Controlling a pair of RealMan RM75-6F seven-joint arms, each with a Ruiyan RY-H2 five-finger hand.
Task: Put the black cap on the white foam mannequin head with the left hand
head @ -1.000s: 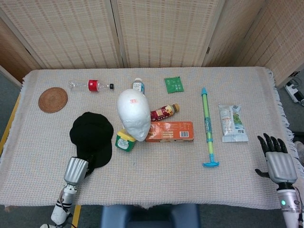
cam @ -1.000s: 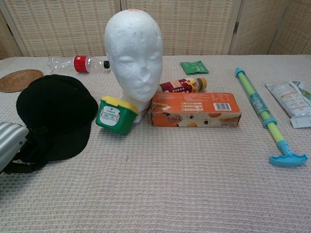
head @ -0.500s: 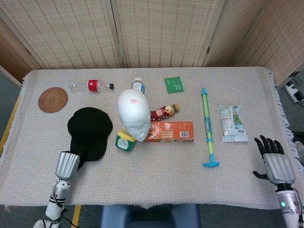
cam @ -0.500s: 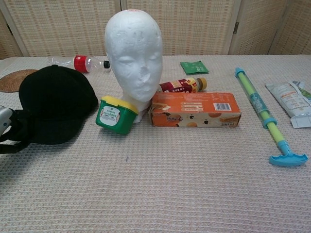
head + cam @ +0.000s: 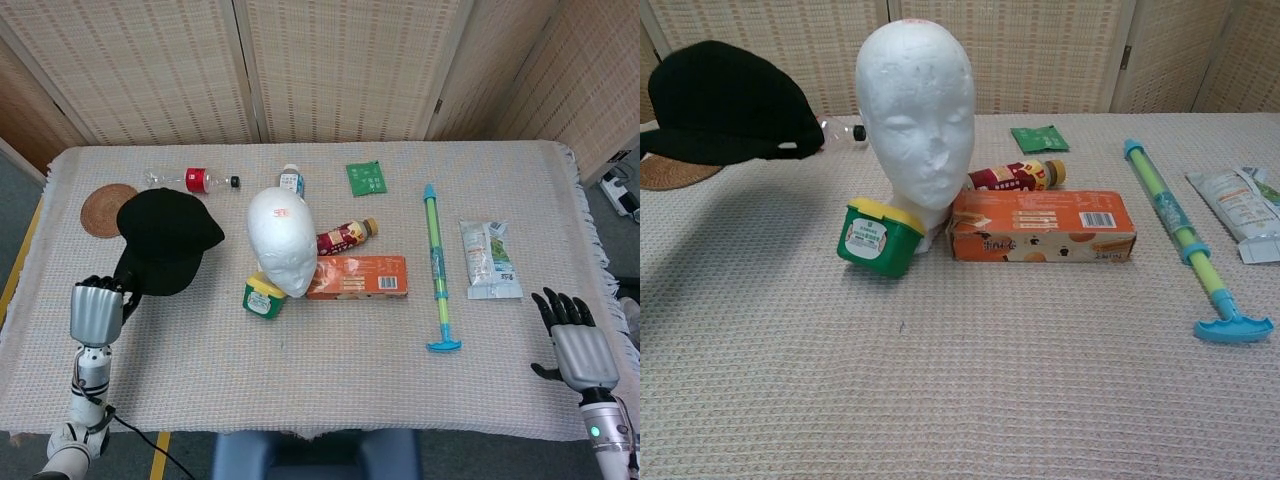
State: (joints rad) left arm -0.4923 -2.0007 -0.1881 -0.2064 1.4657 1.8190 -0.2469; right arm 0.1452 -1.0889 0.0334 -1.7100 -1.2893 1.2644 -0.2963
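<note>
We look down on a table draped in pale woven cloth, backed by tan woven folding screens, with grey-blue floor at the left edge.

A black cap, its rounded crown facing up and brim level, is hanging clear of the worktop, casting a shadow on the cloth below. To its right, a white foam mannequin head is standing upright and bare near the middle of the worktop, face toward the front edge, apart from the cap.
</note>
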